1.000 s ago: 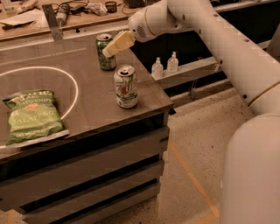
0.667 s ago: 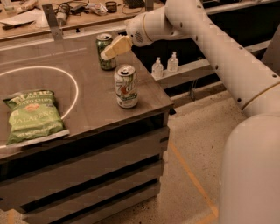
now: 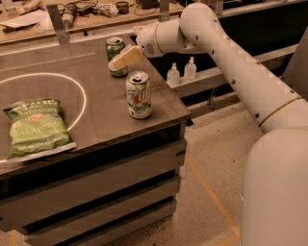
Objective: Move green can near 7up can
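Note:
The green can [image 3: 114, 47] stands upright at the far right of the dark table [image 3: 91, 96], dark green with a silver top. The 7up can [image 3: 138, 95], mostly white with green lettering, stands upright nearer the table's front right corner, a short gap in front of the green can. My gripper [image 3: 116, 61] reaches in from the right at the end of the white arm [image 3: 211, 53] and sits right against the front right side of the green can, covering part of its lower body. I cannot tell whether it touches the can.
A green jalapeño chips bag [image 3: 36, 127] lies at the table's front left, partly over a white painted circle [image 3: 79, 91]. Two small clear bottles [image 3: 173, 74] stand on a ledge right of the table. A cluttered bench [image 3: 72, 14] runs behind.
The gripper has moved slightly left and down, closer against the green can. Both cans and the chips bag have not moved.

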`<action>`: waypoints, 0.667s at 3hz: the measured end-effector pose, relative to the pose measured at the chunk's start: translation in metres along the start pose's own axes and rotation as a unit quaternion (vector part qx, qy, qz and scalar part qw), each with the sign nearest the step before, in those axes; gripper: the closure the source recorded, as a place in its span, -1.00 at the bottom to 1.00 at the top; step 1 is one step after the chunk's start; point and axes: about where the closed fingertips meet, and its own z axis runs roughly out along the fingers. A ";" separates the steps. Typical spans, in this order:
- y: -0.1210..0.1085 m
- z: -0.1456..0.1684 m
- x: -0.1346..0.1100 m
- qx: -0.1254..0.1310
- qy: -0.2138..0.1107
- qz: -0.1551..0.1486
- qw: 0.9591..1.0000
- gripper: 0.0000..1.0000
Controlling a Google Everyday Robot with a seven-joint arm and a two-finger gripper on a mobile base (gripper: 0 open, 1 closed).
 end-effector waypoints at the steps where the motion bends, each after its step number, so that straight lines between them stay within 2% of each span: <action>1: -0.004 0.009 0.000 -0.004 -0.009 -0.001 1.000 -1.00; 2: -0.009 0.016 -0.004 -0.004 -0.017 -0.002 1.000 -1.00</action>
